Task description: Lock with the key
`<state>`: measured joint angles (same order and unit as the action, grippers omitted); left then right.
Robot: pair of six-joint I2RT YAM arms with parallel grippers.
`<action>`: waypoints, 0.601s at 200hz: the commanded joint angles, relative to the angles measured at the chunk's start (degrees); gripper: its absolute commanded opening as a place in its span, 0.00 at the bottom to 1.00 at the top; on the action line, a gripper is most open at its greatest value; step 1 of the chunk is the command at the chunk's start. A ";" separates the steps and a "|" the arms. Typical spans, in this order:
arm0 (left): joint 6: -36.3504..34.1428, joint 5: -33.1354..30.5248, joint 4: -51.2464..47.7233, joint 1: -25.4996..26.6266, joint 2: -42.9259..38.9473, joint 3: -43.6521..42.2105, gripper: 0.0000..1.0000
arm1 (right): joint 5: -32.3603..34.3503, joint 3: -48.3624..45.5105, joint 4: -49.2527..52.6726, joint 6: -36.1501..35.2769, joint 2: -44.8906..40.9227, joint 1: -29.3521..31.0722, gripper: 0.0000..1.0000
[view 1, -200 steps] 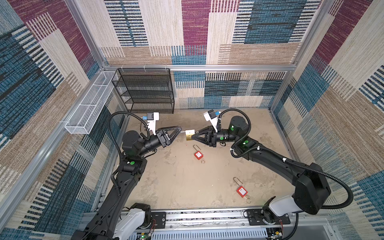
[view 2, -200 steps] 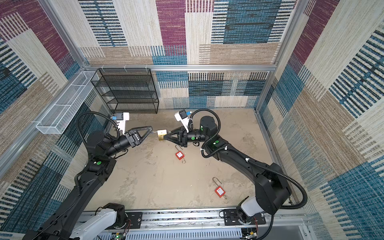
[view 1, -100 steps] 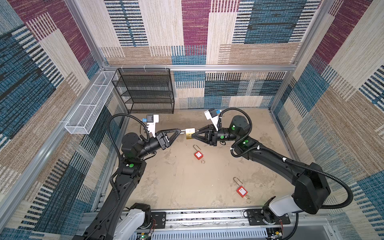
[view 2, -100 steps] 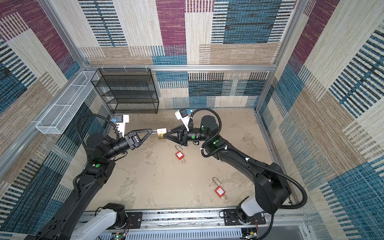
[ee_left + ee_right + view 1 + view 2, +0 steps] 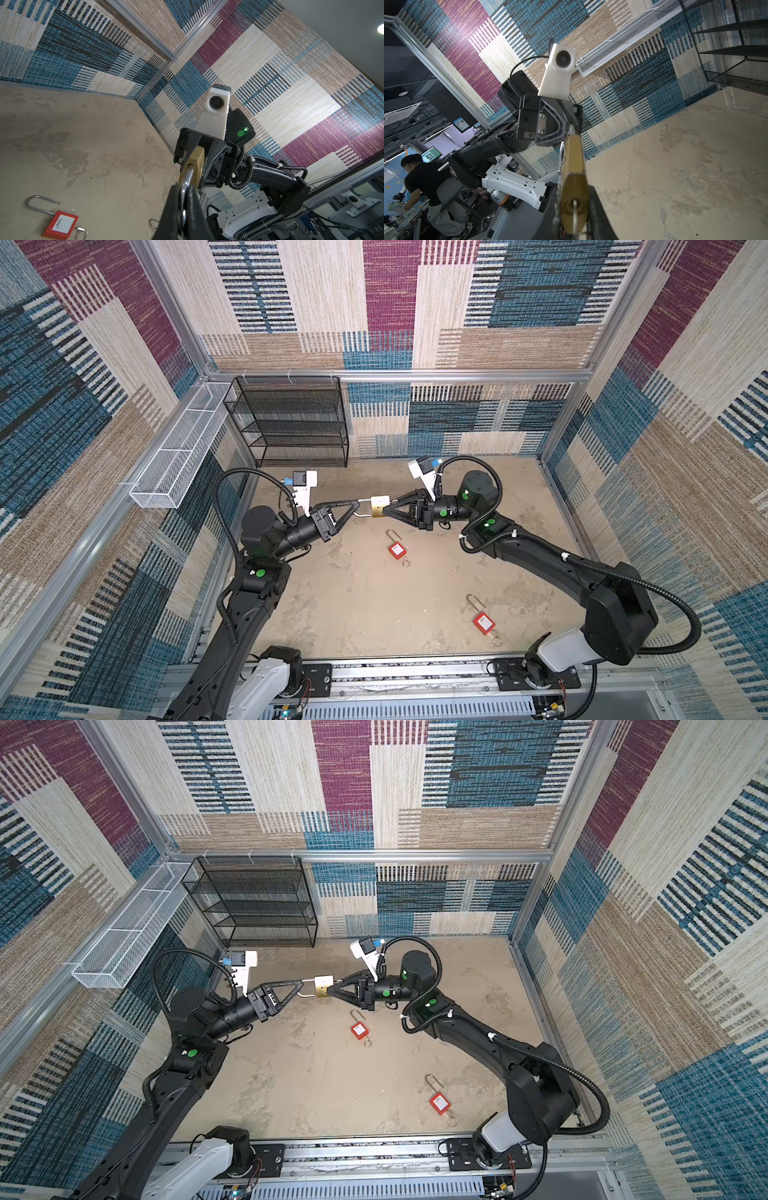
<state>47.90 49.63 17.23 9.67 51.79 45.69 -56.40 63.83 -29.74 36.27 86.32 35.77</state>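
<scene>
Brass padlock [image 5: 380, 506], both top views: held off the floor at frame centre, bridging the two arms
Left gripper [image 5: 356, 503]: clenched on the shackle [image 5: 365, 508]
Right gripper [image 5: 389, 510]: clenched on the brass body
Risk, judged: two rigid grips share one lock, so a misaligned push or twist by either arm could lever the smooth, thin shackle out of the left fingertips
Risk, drop: a slip would land the lock near the red padlock [image 5: 397, 549] just below centre; the second red padlock [image 5: 483, 622] lies lower right
Wire basket [image 5: 174, 460], upper left: nothing visible inside
Mesh rack [image 5: 291, 423], upper centre: shelves bare
Left wrist view: shackle [image 5: 186, 184] pinched between dark fingers [image 5: 176, 209] at bottom centre, the brass body just above; whether it is seated cannot be told
Right wrist view: keyhole end at bottom centre, with a thin metal blade, probably the key [image 5: 574, 215], standing in it
Risk, key: crowded by the right fingers, it could be knocked out
</scene>
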 commanded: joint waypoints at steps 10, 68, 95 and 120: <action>-7.03 -0.81 1.85 0.00 -2.08 -1.08 0.03 | -3.76 1.87 -4.59 3.84 1.03 0.04 0.00; -14.09 -1.37 0.22 0.00 -4.43 -0.90 0.03 | -5.01 2.01 -5.04 5.42 0.97 0.09 0.00; -9.51 -0.52 6.32 0.00 -2.94 -2.15 0.03 | -4.38 1.32 -7.78 7.00 1.27 0.09 0.00; -4.91 0.43 12.87 0.00 -1.04 -3.24 0.01 | -3.94 1.51 -8.58 7.59 1.64 0.17 0.00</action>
<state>38.59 48.64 22.20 9.76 49.58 43.11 -59.92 65.08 -33.21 42.17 87.81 35.77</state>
